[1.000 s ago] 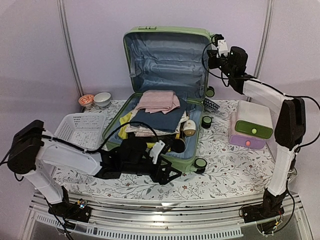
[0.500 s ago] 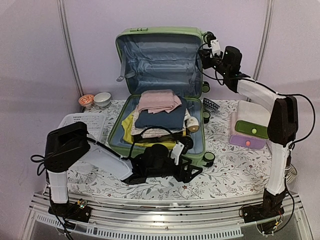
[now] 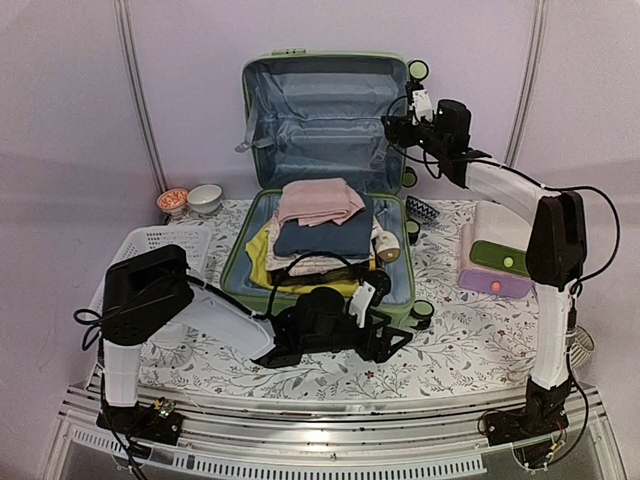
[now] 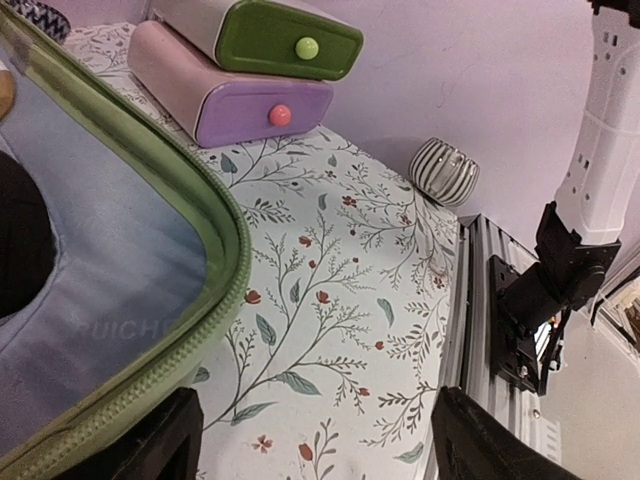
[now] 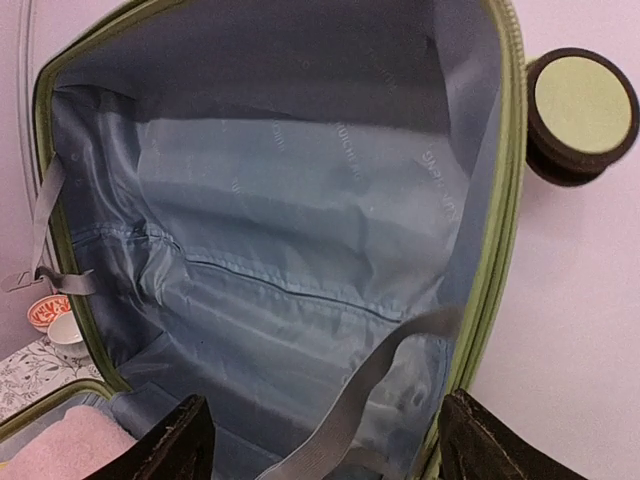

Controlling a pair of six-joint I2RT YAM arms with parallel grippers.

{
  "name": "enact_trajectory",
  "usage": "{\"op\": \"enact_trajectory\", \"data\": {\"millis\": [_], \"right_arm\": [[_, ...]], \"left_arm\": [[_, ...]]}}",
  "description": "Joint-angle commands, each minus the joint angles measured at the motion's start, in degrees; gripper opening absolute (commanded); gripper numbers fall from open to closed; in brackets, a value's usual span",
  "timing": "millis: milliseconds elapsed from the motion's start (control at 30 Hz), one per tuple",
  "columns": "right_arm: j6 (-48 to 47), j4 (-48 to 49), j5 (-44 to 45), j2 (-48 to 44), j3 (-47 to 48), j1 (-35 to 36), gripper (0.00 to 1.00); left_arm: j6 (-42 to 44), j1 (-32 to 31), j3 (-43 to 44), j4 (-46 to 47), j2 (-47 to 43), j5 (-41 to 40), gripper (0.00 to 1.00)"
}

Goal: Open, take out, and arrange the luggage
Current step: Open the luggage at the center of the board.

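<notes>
The light-green luggage (image 3: pixel 320 120) lies open, its lid upright against the back wall and its base flat on the table. The base holds folded clothes: a pink piece (image 3: pixel 318 200) on a dark blue one (image 3: pixel 322 238), with yellow beneath. My right gripper (image 3: pixel 393 125) is open beside the lid's right edge. It faces the grey-blue lining (image 5: pixel 280 220), and a loose grey strap (image 5: pixel 370 400) hangs between its fingers (image 5: pixel 175 445). My left gripper (image 3: pixel 393 343) is open low over the tablecloth, just off the base's front right corner (image 4: pixel 215 230). Nothing is between its fingers.
A white perforated basket (image 3: pixel 165 250) stands left of the luggage, with two small bowls (image 3: pixel 190 200) behind it. A white, green and purple drawer box (image 3: pixel 500 262) (image 4: pixel 240 70) sits at the right. A striped bowl (image 4: pixel 445 170) rests near the table's metal rail.
My right gripper has opened and let go of the lid, which now stands upright. My left arm has slid rightward along the luggage's front edge.
</notes>
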Motion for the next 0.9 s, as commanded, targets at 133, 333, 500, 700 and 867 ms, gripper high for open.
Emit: {"op": "enact_trajectory", "data": {"millis": [133, 333, 500, 700, 867], "right_arm": [[7.04, -8.59, -5.54, -0.57, 2.16, -2.29, 0.87], [7.71, -12.61, -9.88, -8.64, -6.22, -2.14, 0.91], [8.85, -13.05, -10.91, -20.9, -20.79, -0.97, 0.93], [9.65, -22.68, -6.86, -29.53, -29.69, 4.56, 0.99], [11.56, -28.94, -4.58, -35.28, -35.65, 8.86, 0.99]], "left_arm": [[0.0, 0.07, -1.06, 1.22, -5.67, -0.38, 0.83], [-0.21, -1.19, -2.29, -4.72, -14.57, -0.79, 0.87], [0.44, -1.16, -5.6, -14.3, -23.54, -2.31, 0.88], [0.79, -0.66, -7.77, -30.65, -34.8, -7.51, 0.93], [-0.67, 1.34, -7.98, -47.26, -43.45, -12.68, 0.96]]}}
